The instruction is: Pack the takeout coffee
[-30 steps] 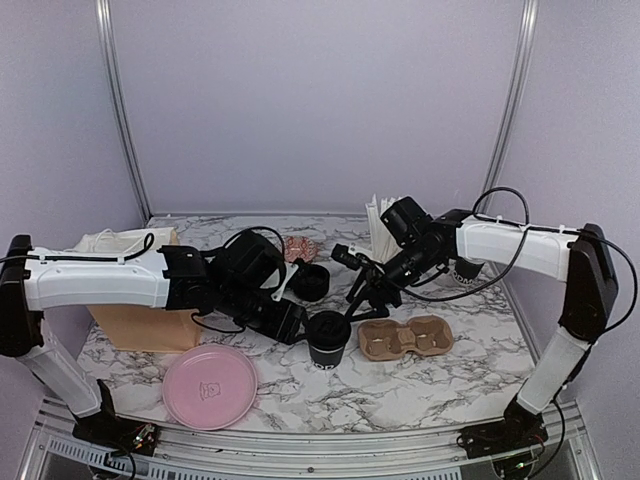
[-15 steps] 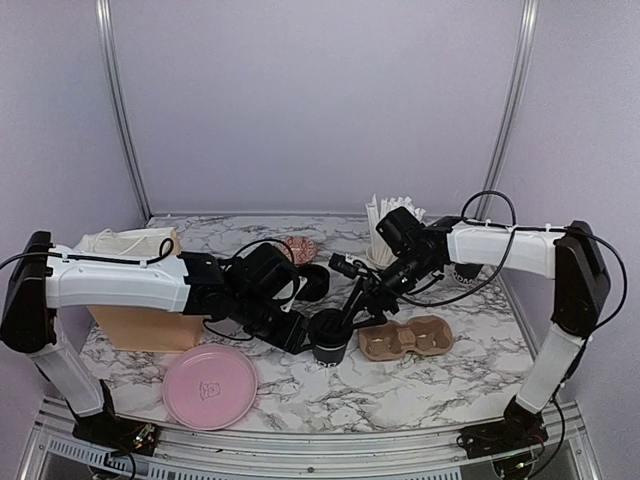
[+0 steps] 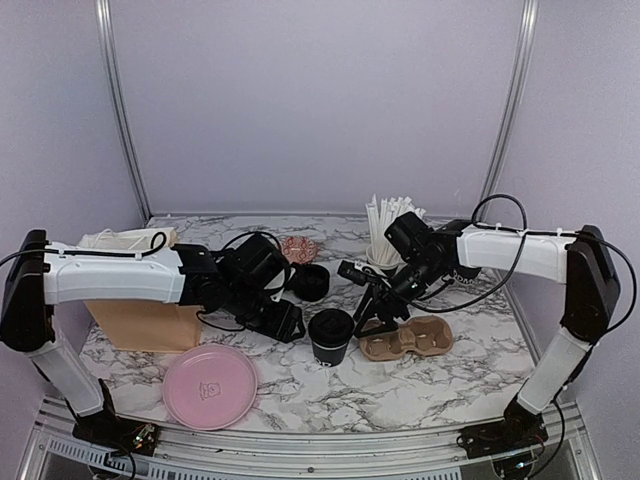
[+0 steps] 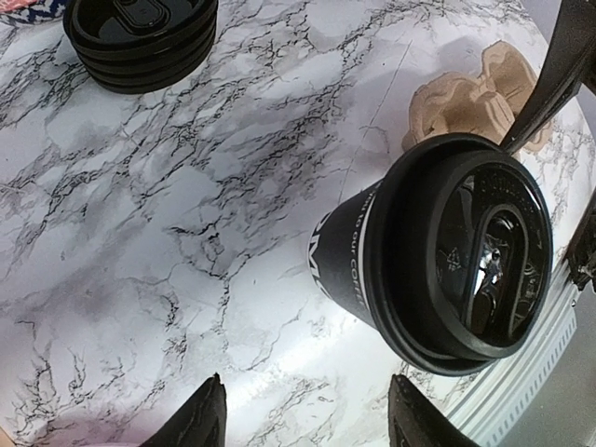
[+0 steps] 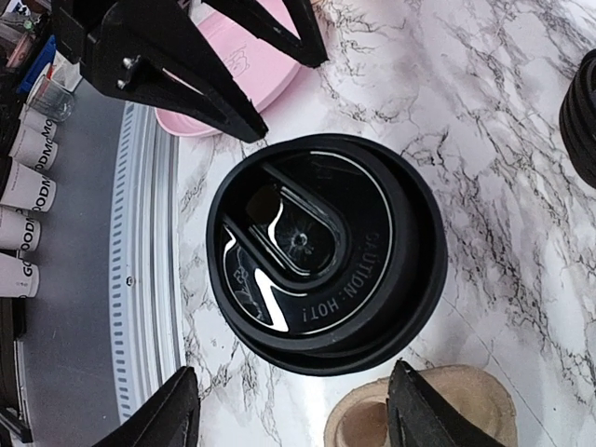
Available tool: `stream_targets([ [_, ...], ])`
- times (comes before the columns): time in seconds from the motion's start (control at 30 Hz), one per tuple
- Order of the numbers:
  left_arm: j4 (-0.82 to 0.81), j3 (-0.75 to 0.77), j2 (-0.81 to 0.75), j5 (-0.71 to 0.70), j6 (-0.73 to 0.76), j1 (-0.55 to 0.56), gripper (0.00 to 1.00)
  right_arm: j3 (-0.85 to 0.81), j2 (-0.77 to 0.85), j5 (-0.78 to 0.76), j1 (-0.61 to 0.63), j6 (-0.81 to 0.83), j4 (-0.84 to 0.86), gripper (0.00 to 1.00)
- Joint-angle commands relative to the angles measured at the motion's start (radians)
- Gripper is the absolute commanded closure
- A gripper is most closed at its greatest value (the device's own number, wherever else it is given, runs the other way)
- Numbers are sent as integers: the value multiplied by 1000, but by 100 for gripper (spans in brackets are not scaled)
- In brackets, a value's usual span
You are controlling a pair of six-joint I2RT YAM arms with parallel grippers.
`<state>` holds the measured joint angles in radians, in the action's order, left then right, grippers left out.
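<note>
The lidded small black paper cup (image 3: 330,338) stands upright just left of the brown pulp two-hole carrier (image 3: 410,338). The right hand (image 3: 376,316) hangs by the carrier's left end, the left hand (image 3: 291,323) farther left, both spread, seemingly empty.

Lidded black cup (image 5: 326,251) upright on marble tabletop (image 5: 503,121), centre frame. My gripper (image 5: 298,414) at bottom edge, fingers spread, holding nothing.

Even, soft light is given from overhead. White glare is seen on the glossy lid (image 5: 303,242) just ahead of the right claw (image 5: 293,410). Faint shadows are cast on the tabletop (image 4: 140,233) ahead of the left claw (image 4: 312,419), whose near fingertips (image 4: 209,419) are blurred.
</note>
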<state>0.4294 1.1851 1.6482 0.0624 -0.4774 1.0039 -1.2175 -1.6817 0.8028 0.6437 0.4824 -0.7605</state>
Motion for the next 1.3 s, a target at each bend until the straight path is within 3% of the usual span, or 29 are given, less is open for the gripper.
stream_targets([
  [0.0,55,16,-74,2,6,-2,41,4,45,-43,-4,5,-36,34],
  [0.13,43,21,-86,-7,-109,-20,41,0,42,-62,-23,-48,-12,36],
  [0.4,-157,-32,-60,101,-284,-27,50,-51,-39,-28,-72,-133,3,51],
  [0.57,-220,-57,-43,149,-314,-24,52,-76,-77,-2,-76,-143,2,52],
  [1.27,-223,-124,-64,134,-331,-24,59,-116,-124,37,-81,-161,3,51],
])
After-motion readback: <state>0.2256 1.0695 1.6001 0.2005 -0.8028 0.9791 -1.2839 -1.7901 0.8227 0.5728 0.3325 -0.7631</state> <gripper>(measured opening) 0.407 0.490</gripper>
